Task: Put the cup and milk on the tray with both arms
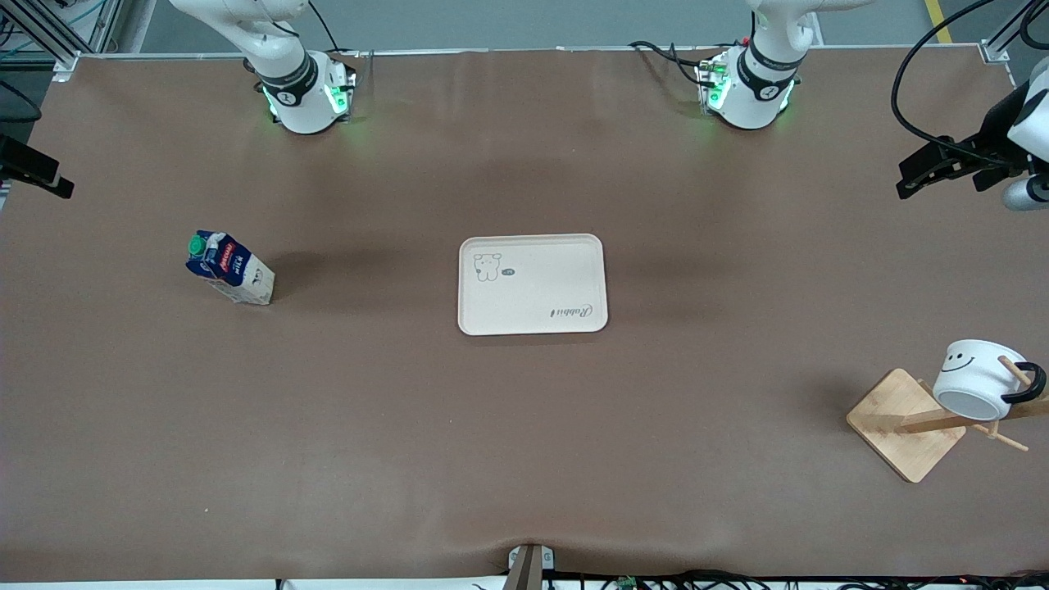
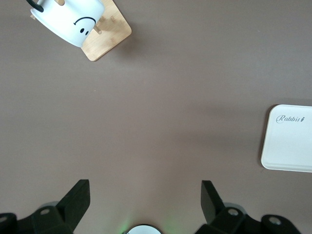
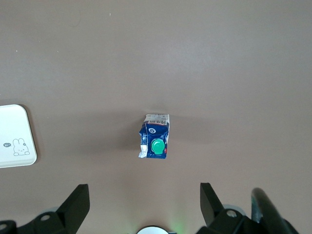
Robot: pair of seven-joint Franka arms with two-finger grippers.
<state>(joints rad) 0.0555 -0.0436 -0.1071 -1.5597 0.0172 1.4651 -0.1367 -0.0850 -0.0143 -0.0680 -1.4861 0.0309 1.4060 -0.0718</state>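
Note:
The cream tray (image 1: pixel 533 284) lies in the middle of the table, with nothing on it. The milk (image 1: pixel 231 269) stands on the table toward the right arm's end; from above its green cap shows (image 3: pixel 155 137). The white smiley cup (image 1: pixel 975 377) hangs by its handle on a peg of a bamboo rack toward the left arm's end, nearer to the front camera than the tray. My left gripper (image 2: pixel 145 184) is open, high over the table near its own base, with the cup (image 2: pixel 68 22) well below it. My right gripper (image 3: pixel 144 186) is open too, high near its base.
The rack's square bamboo base (image 1: pixel 901 426) sits close to the table's end. My black grippers jut in at both table ends (image 1: pixel 951 164) (image 1: pixel 33 176). The tray's corners show in the left wrist view (image 2: pixel 290 141) and the right wrist view (image 3: pixel 14 136).

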